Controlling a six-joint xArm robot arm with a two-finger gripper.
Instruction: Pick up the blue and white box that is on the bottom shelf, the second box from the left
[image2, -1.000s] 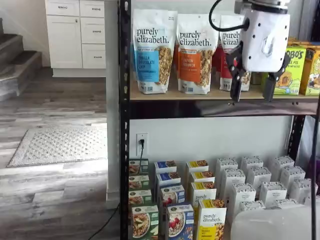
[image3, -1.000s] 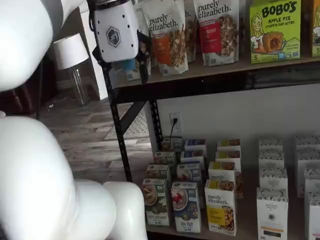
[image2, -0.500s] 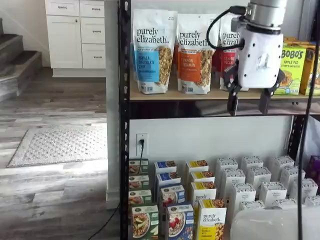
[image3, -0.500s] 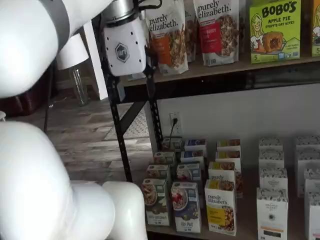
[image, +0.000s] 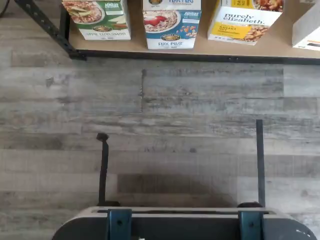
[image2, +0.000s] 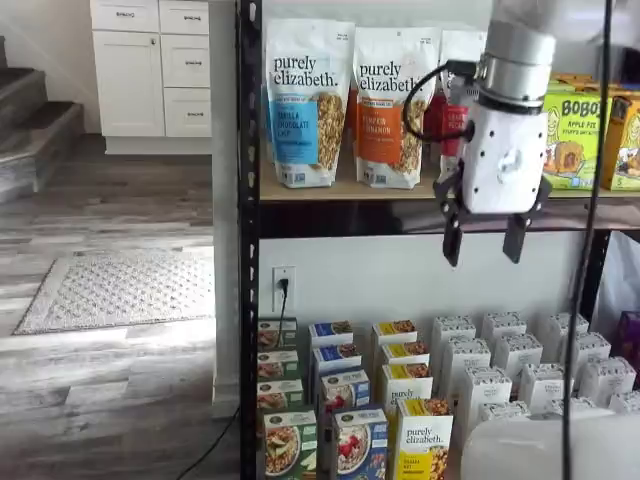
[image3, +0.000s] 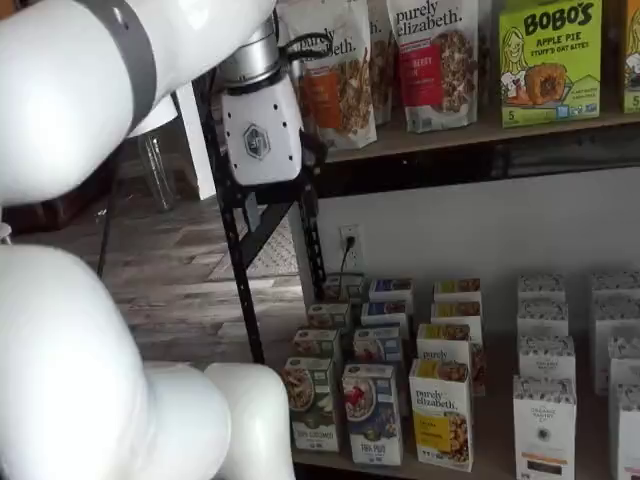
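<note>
Shelf views both show us the tall blue and white cardboard box (image2: 359, 444) standing at the front of the bottom shelf (image3: 480, 450), between a green-and-white carton (image2: 290, 444) and a yellow-and-white carton (image2: 424, 438). We see the white-bodied gripper (image2: 485, 238) well above it, black fingers spread, empty. We judge the carton light, stiff but crushable; grip its narrow side faces near mid-height.
</note>
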